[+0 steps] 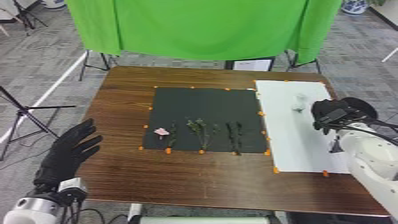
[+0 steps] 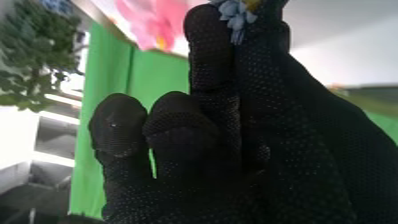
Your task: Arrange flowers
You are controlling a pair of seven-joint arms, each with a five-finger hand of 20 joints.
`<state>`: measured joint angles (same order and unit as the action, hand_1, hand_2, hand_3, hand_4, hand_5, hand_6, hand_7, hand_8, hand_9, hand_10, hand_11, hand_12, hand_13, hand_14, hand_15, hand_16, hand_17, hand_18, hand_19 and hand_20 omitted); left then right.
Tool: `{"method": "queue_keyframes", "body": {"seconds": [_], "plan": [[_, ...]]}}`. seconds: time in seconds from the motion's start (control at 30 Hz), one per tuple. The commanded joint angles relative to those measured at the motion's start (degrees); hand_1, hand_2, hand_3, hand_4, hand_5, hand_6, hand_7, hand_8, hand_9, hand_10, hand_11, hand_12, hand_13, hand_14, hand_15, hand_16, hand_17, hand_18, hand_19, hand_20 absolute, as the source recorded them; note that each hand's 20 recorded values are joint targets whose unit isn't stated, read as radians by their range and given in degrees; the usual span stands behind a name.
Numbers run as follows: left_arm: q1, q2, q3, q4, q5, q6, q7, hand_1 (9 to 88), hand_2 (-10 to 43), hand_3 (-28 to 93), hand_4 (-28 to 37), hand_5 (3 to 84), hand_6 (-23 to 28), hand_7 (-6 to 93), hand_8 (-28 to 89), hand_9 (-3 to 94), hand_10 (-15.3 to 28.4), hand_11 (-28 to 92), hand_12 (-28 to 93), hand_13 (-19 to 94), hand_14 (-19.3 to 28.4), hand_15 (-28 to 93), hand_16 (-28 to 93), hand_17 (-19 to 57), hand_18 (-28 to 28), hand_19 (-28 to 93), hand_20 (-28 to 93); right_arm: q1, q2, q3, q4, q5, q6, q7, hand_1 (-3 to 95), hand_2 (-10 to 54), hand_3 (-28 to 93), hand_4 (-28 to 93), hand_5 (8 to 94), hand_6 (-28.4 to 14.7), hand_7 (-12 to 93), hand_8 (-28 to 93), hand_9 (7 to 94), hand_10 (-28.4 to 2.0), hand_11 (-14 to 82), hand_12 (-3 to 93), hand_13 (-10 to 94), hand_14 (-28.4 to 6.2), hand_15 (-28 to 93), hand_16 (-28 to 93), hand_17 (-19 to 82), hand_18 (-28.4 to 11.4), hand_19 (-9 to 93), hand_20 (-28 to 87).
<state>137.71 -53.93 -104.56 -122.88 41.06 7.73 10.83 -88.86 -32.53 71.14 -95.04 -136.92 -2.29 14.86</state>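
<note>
The right hand, at the frame's right, pinched a blue-grey flower with small, narrow petals, top centre in the wrist view, near pink petals. The left hand, lower left, was open. A pale pink bloom and green stems lay on a black mat mid-frame, atop a brown wooden tabletop, facing a green cloth and grey carpet.

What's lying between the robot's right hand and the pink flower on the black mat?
Dark stems, nearer the right hand, and then green sprigs, nearer the pink flower, lie between. Both look flat, so passing above them should probably work.
</note>
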Motion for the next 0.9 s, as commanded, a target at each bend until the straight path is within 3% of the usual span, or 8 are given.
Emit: {"method": "queue_keyframes", "body": {"seconds": [0.03,0.23,0.4,0.6,0.9], "plan": [[1.3,-0.49,-0.68,-0.59,0.24,0.18,-0.11,27.5,-1.2,70,-23.9,30.1,4.1,19.9,-10,22.0,11.4,20,18,19,16.1,31,1,-9.3,23.7,41,9,13.2,-2.1,-9.3,-4.3,0.5,7.1,-3.2,50.4,-9.5,85,-28,70.7,3.0,49,3,91.6,-1.5,11.6,46.6,76,-3.6,78,33,42,-19.6,93,56],[1.0,-0.34,-0.29,-0.78,0.18,0.50,-0.41,27.5,-1.1,69,-24.0,30.1,4.2,19.8,-10,22.1,11.5,20,18,18,16.2,31,1,-9.3,23.8,42,9,29.7,-10.3,-22.6,-4.2,2.1,8.0,-8.1,50.1,-9.5,85,-28,70.8,3.0,49,4,91.7,-1.5,11.3,47.0,76,-3.5,78,33,42,-19.4,93,57],[0.6,-0.07,0.03,-0.77,0.17,0.87,-0.30,27.7,-0.9,69,-24.2,30.3,4.3,19.8,-10,22.3,11.6,20,18,19,16.3,32,1,-9.4,23.9,42,9,37.5,-20.7,-30.7,-0.8,1.8,7.7,-12.0,50.0,-9.5,85,-28,70.9,3.1,49,4,91.7,-1.2,11.2,47.0,76,-3.5,78,33,42,-19.3,93,57],[-0.2,0.02,0.87,-0.65,0.20,0.98,-0.31,28.2,-0.1,68,-24.5,30.7,4.4,19.8,-10,22.8,11.8,20,18,19,16.7,32,1,-9.4,24.2,42,9,40.0,-32.1,-36.0,6.2,-1.3,5.2,-13.9,49.8,-9.5,84,-28,70.4,3.6,48,4,91.7,-1.1,10.9,46.7,76,-3.5,78,34,42,-19.2,93,57],[-0.3,0.65,1.32,-0.82,0.17,1.75,0.78,29.6,2.0,64,-22.5,31.2,5.2,19.0,-10,23.8,12.8,20,18,19,18.0,33,0,-9.7,24.9,43,8,41.2,-41.3,-39.3,17.0,-7.4,3.2,-16.5,50.0,-9.5,83,-28,69.9,4.0,49,3,91.6,-0.8,10.6,46.3,76,-3.5,78,34,42,-19.0,93,57]]}}
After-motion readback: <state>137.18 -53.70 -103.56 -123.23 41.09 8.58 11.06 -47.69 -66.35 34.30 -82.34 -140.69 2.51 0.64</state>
